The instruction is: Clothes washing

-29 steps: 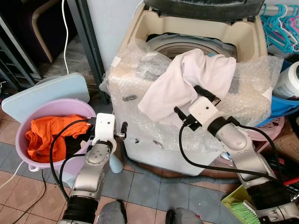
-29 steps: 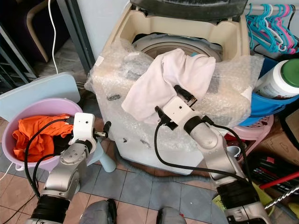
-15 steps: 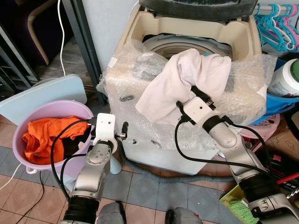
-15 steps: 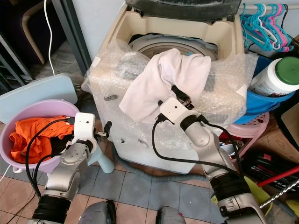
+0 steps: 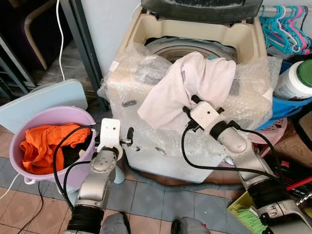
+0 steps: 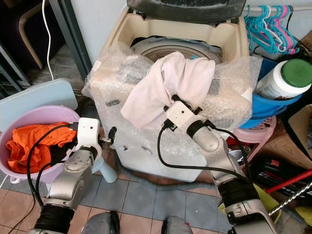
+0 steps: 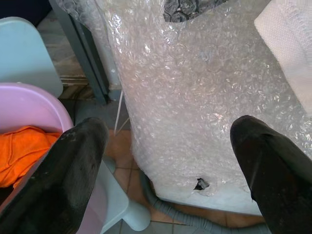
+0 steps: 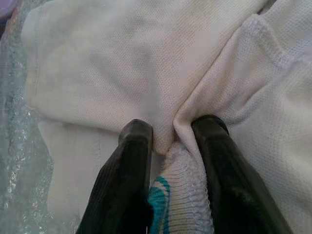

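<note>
A white garment (image 5: 195, 83) lies draped over the front rim of the open top-loading washing machine (image 5: 146, 34), which is wrapped in bubble wrap (image 5: 146, 117). My right gripper (image 8: 170, 134) is partly open around a fold of that garment; a white and teal ribbed cuff (image 8: 178, 214) sits between the fingers. My left gripper (image 7: 168, 146) is open and empty, held low in front of the machine beside the pink basin (image 5: 53, 117), which holds orange clothes (image 5: 41, 144).
A pale blue lid (image 5: 44, 100) leans behind the basin. A white jar with a green cap (image 6: 282, 78) and coloured hangers (image 6: 273, 24) stand at the right of the machine. A grey hose (image 5: 161, 178) runs along the tiled floor under it.
My right gripper has moved slightly down into the white garment and partly closed on it. The camera has shifted slightly. The left arm has stayed in place.
</note>
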